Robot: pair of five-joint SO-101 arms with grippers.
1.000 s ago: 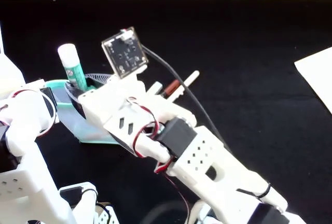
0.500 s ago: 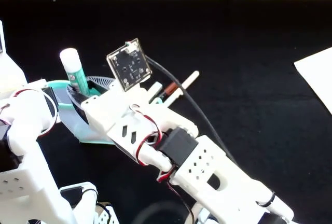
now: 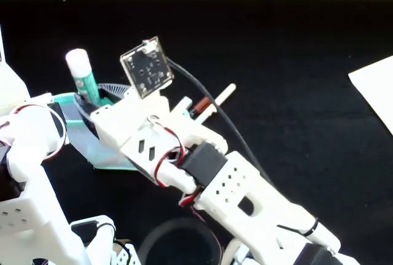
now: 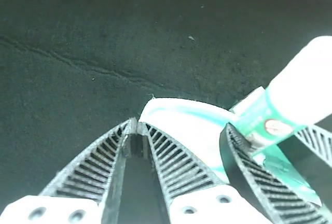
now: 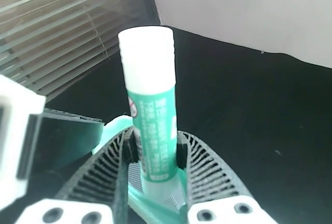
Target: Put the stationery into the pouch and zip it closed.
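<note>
Right hand: the right hand (image 5: 153, 151) is clamped on the glue stick (image 5: 150, 105), one ribbed finger on either side of the green body. In the high view it (image 3: 92, 102) is seen at the far left of the worktop (image 3: 295, 50).
Glue stick: it is held upright with the white cap at the top (image 3: 83, 75). The lower end is seen just over the open end of the pouch. Whether it is already inside cannot be told.
Left hand: the fingers of the left hand (image 4: 134, 130) are brought together at their tips, and the pale rim of the pouch (image 4: 181, 117) is pinched there, as far as can be judged.
Pouch: the teal pouch (image 3: 107, 154) is laid on the worktop between the two arms and is largely covered by the right arm. Its mouth is turned towards the glue stick (image 4: 295, 99), and the zip is not closed.
Pens: several pens (image 3: 212, 100), one reddish-brown and the others white, are left on the worktop just beyond the right arm, outside the pouch.
Worktop: a black cloth surface is noted.
Other items: a white sheet (image 3: 376, 90) is seen at the far right edge, well apart from the pouch. A dark round rim (image 3: 178, 240) is noted at the near edge. What it is cannot be told.
</note>
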